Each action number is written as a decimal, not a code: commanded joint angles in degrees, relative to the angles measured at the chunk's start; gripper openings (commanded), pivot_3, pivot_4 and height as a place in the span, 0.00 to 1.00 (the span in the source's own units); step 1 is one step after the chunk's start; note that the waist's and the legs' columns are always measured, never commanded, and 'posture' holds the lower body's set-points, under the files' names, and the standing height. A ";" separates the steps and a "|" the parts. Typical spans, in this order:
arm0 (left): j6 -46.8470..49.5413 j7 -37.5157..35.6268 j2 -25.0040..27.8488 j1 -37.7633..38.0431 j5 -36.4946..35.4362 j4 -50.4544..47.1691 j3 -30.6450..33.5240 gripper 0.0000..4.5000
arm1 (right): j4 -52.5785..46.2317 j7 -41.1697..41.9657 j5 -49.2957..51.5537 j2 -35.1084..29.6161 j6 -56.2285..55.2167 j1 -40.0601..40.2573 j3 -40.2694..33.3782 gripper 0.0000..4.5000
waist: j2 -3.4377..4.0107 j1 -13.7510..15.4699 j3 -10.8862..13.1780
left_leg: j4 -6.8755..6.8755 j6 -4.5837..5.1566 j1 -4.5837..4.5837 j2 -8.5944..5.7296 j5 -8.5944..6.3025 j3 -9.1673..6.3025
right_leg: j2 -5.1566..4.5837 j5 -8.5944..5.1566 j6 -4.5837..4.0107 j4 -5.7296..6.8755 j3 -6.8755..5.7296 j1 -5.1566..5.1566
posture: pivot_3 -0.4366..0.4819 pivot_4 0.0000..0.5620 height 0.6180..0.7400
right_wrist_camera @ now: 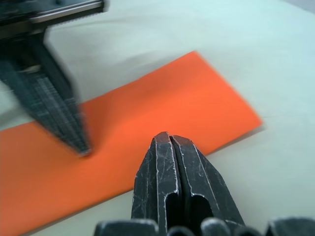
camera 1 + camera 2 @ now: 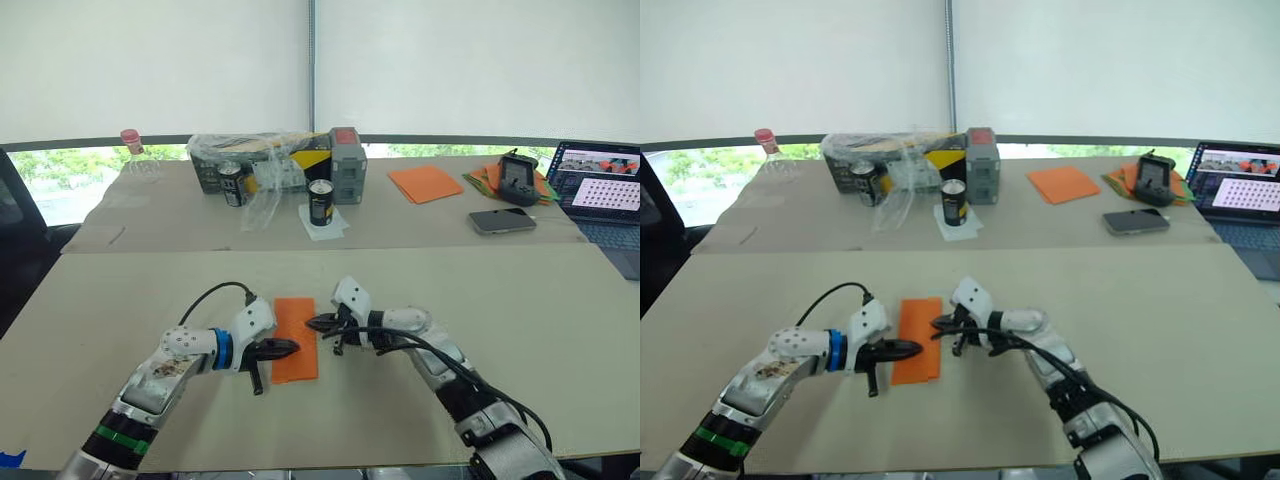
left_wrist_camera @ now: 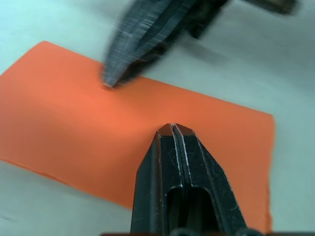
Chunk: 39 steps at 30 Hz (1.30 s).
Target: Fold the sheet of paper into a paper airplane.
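Note:
The sheet of paper (image 2: 295,340) is bright orange and lies flat on the beige table (image 2: 520,300) as a narrow rectangle, its long side running away from me. My left gripper (image 2: 290,347) is shut, and its tip rests on the paper's near-left part. My right gripper (image 2: 312,323) is also shut and comes in from the right, its tip on the paper's right edge a little farther back. In the left wrist view my shut left gripper (image 3: 172,127) points onto the orange sheet (image 3: 59,118). The right wrist view has the right gripper (image 1: 165,135) above the sheet (image 1: 167,98).
On the far table stand two cans (image 2: 320,201), a grey box (image 2: 345,165), a plastic-wrapped package (image 2: 250,150) and a bottle (image 2: 135,155). At the back right lie a stack of orange sheets (image 2: 425,183), a phone (image 2: 502,220), a black device (image 2: 517,180) and a laptop (image 2: 600,195).

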 commanded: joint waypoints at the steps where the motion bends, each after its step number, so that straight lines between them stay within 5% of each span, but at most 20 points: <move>1: 1.90 -0.73 1.06 2.25 2.03 0.82 -2.93 0.00 | 5.91 -0.54 -1.50 0.68 -3.22 -2.41 -1.49 0.00 | 0.01 -0.05 -0.03 | -0.01 0.00 0.03 0.00 0.00 0.00 | 0.00 0.00 0.00 -0.01 0.01 0.03 | 0.48 0.27 0.99; 17: 3.68 0.87 -0.13 2.74 0.80 -0.03 -1.49 0.00 | 29.32 -6.14 -5.06 4.70 -12.92 -13.34 -6.44 0.00 | 0.03 -0.08 -0.07 | -0.50 -0.01 0.87 0.00 -0.01 -0.02 | -0.02 0.00 0.00 -0.27 0.01 0.78 | 0.48 0.27 0.99; 27: 5.17 1.91 -2.78 1.34 -0.70 1.04 0.42 0.00 | 10.53 3.16 1.30 3.96 -9.64 -7.09 -9.13 0.00 | 0.04 -0.26 -0.07 | -0.59 0.00 0.74 0.06 -0.01 -0.02 | -0.05 0.00 0.00 -0.48 0.01 0.73 | 0.48 0.27 0.99; 39: 5.85 1.52 -2.74 2.27 -2.02 0.10 0.30 0.00 | 14.13 4.72 -4.89 3.97 -7.41 -5.14 -3.63 0.00 | 0.04 -0.21 -0.07 | -0.67 -0.01 0.76 0.04 -0.01 -0.02 | -0.04 0.00 0.00 -0.60 0.00 0.74 | 0.48 0.27 0.99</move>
